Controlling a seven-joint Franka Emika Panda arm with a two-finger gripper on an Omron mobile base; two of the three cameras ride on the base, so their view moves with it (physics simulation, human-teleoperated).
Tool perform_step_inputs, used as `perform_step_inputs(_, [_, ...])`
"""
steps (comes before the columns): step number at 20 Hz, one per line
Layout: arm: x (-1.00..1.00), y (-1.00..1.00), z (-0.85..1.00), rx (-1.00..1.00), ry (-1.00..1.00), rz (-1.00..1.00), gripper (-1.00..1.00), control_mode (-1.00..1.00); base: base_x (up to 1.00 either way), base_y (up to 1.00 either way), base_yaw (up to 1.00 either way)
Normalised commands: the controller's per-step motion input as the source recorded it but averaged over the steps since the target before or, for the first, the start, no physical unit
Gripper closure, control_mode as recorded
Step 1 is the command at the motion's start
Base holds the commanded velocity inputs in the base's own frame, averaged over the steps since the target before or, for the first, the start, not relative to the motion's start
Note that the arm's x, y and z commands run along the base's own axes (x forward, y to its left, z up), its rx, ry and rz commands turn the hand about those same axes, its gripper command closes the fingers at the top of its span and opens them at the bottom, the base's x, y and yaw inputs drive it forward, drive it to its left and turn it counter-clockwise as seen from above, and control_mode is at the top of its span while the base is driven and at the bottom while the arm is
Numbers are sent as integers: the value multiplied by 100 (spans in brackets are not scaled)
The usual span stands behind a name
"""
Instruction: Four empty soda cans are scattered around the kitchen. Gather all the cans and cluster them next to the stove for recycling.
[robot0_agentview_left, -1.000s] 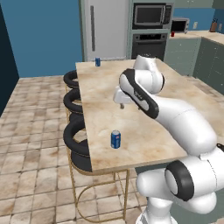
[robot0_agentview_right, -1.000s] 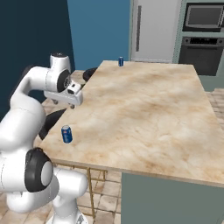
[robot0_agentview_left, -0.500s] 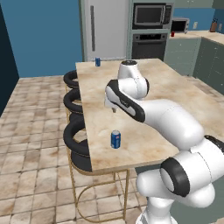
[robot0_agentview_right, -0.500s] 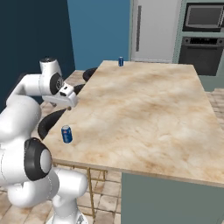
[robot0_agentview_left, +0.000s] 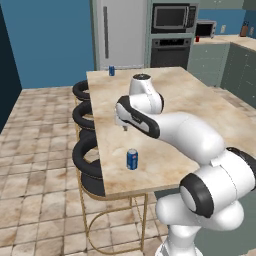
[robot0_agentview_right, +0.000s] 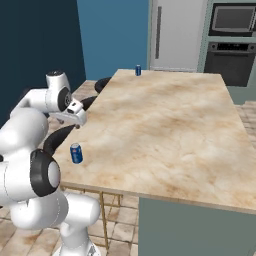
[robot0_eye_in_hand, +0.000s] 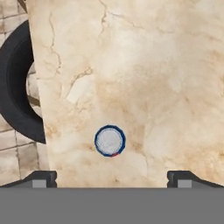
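**A:** Two blue cans were on that big marble island (robot0_agentview_left: 200, 107). The near can (robot0_agentview_left: 132, 159) stood upright by the left edge, just in from the front black stool (robot0_agentview_left: 86, 161). The far can (robot0_agentview_left: 111, 71) sat at the back corner by the fridge (robot0_agentview_left: 120, 32). No stove in any shot, so the drop-off spot was somewhere else.

**B:** What changed though?

**A:** The arm had swung left. A second earlier the hand sat over the left side of the island; half a second earlier it was partway along. At this point the gripper (robot0_agentview_left: 123, 125) hung over the left side of the top, almost straight above the near can and well clear of it.

**B:** Grabbing yet?

**A:** Nope. Fingers were spread as wide as they go, nothing between them. In the hand camera the can's silver top (robot0_eye_in_hand: 110, 141) was a little circle centred between the two fingertips (robot0_eye_in_hand: 40, 178), so I'd guess it was lining up for a straight-down pick. The island and both cans hadn't budged across the shots. Gathering looked barely started to me.
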Motion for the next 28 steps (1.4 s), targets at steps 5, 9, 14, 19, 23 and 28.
perform_step_inputs(5, [0,11,-24,0,2,-10,-100,-100,0,0,0])
perform_step_inputs(9, [0,5,-30,0,0,-9,-100,-100,0,0,0])
perform_step_inputs(14, [1,1,-30,0,0,-9,-100,-100,0,0,0])
perform_step_inputs(19, [0,0,-29,0,0,-6,-100,-100,0,0,0])
perform_step_inputs(23, [2,-4,-23,5,4,-2,-100,-100,0,0,0])
perform_step_inputs(28, [6,-3,-24,7,10,0,-100,-100,0,0,0])
